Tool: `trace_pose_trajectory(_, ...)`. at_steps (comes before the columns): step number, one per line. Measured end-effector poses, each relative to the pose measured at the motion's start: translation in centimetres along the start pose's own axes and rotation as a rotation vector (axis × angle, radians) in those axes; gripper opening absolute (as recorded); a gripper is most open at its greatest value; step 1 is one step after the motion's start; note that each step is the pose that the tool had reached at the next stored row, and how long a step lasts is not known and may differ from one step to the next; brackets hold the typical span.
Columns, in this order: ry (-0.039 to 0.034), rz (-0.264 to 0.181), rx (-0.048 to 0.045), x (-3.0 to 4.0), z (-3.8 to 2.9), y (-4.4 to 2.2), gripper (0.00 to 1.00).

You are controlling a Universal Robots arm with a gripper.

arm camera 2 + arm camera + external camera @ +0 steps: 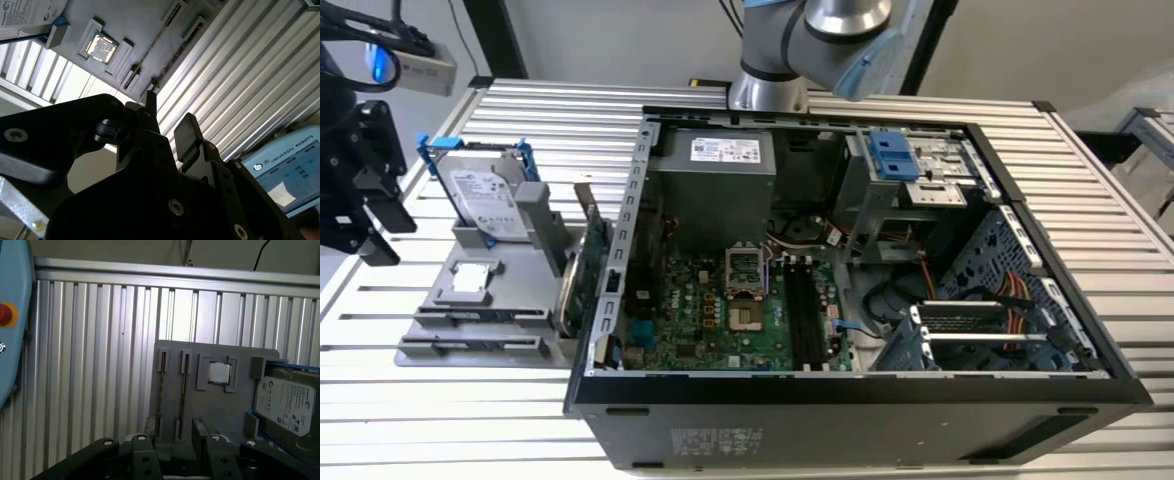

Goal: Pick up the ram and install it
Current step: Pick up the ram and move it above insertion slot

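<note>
Two ram sticks stand edge-on in slots of the grey holder tray [240,415]; in the first wrist view one ram stick [183,385] runs beside the other [161,385]. In the exterior view the ram [470,318] lies at the tray's near end. My gripper [176,432] hovers beside the tray, open, with nothing between its black fingers. The second wrist view shows the gripper [167,117] with a ram stick [150,52] beyond its tips. In the exterior view the gripper [374,235] hangs at the exterior view's left, off the tray's side.
The tray also carries a hard drive in a blue frame [491,200], a processor chip [471,280] and a green card [594,260]. The open computer case [854,395] lies at the exterior view's right, with black memory slots [803,310] on its motherboard. A teach pendant [290,170] rests nearby.
</note>
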State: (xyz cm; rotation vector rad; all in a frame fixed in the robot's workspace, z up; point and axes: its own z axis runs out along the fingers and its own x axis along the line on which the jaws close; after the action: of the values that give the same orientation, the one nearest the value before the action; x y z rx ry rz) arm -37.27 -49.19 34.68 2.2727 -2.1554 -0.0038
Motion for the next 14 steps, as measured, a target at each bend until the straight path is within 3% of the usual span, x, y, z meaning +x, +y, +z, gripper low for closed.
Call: trace_pose_trajectory(14, 0.0001, 0.002, 0.0000, 0.00, 1.05, -0.01, 1.00)
